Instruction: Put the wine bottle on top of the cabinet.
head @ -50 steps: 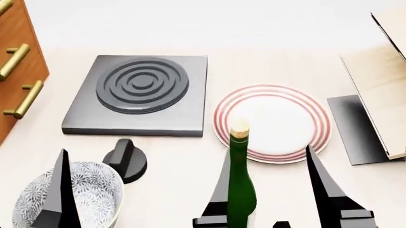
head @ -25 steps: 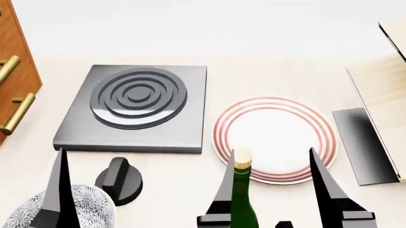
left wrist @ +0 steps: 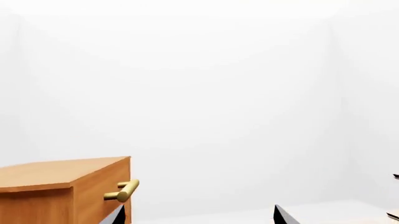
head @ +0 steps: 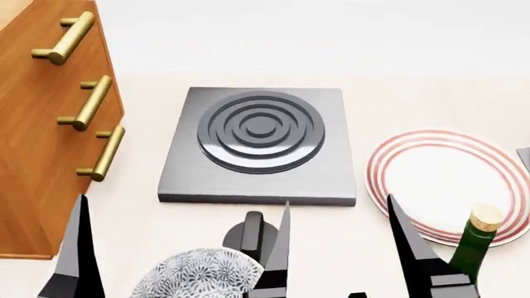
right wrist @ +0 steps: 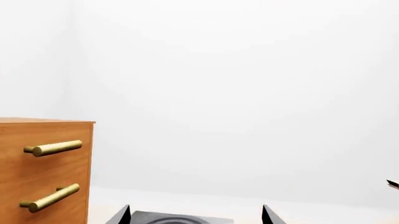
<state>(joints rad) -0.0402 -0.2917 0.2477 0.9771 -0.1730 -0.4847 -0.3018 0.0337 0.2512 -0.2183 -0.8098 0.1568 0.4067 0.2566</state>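
Note:
The wine bottle (head: 473, 247), dark green with a tan cork, stands at the lower right of the head view, by the near edge of the striped plate. It is outside my right gripper (head: 344, 251), just right of its right finger. That gripper is open and empty, and also shows in the right wrist view (right wrist: 196, 217). The orange-brown cabinet (head: 46, 130) with brass handles stands at the far left; it also shows in both wrist views (left wrist: 62, 191) (right wrist: 37, 172). My left gripper (left wrist: 199, 219) is open and empty; one of its fingers (head: 79, 248) shows near the cabinet.
A grey square hob (head: 260, 143) with ring burner lies in the middle. A red-striped white plate (head: 447, 174) lies to its right. A patterned bowl (head: 198, 276) and a black knob-like piece (head: 247, 234) sit near the front, between my arms.
The head view has swung left, bringing the cabinet's front into view. The bottle stood between my right gripper's fingers before; it is now outside them, to the right.

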